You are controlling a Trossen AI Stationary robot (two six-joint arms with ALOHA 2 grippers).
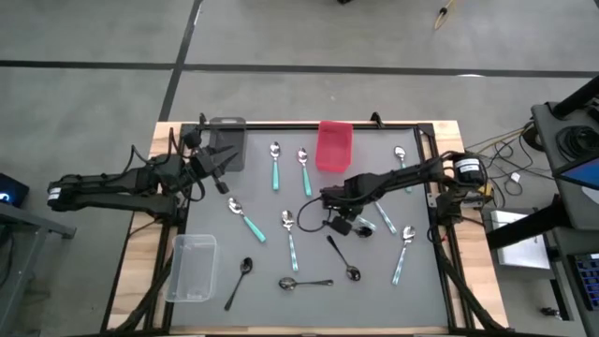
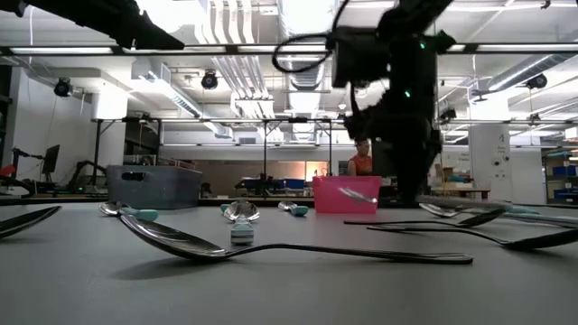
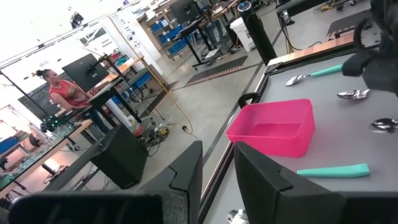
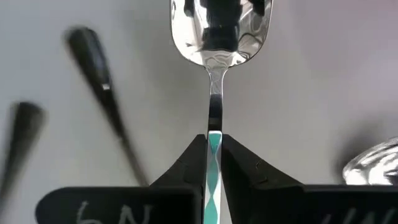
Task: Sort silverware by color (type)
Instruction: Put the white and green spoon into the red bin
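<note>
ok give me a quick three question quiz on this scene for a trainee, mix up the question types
1. True or false: the right end effector is shut on a teal-handled spoon.
2. Multiple choice: which bin lies at the table's far edge next to the grey bin? A) the red bin B) the clear bin C) a blue bin
3. Fill in: the left end effector hovers beside the ____ bin.

Key: 1 true; 2 A; 3 grey
</note>
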